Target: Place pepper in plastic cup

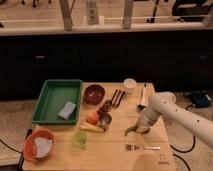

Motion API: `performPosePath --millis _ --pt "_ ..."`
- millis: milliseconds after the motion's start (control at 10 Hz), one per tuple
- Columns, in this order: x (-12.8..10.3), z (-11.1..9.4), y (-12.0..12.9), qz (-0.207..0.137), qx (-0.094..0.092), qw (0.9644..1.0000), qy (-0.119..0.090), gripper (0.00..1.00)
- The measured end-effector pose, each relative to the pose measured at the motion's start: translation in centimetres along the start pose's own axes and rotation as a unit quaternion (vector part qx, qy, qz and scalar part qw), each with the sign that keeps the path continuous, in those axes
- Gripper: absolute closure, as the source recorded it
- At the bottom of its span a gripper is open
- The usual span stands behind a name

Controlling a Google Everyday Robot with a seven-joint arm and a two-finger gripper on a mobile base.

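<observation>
One gripper [141, 126] clamped on the pepper [130, 132], green tip jutting left, plastic cup [79, 138] well apart.

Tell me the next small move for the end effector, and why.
Probably, once the pepper is held, lift slightly and carry it across toward the plastic cup. The end effector is right at the pepper, just behind the fork, while the cup stands well apart left of the table's centre, with the metal cup and yellow food roughly between them.

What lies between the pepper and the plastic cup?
Bare tabletop, in the camera view; the yellow food piece lies just behind. The gripper is at the pepper.
</observation>
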Motion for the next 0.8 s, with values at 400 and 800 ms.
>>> performPosePath --millis 400,800 --pt "-0.5 -1.2 0.3 -0.020 0.002 0.9998 -0.003 1.00" --pt "-1.2 -3.9 0.8 -0.042 0.019 0.9989 0.006 1.00"
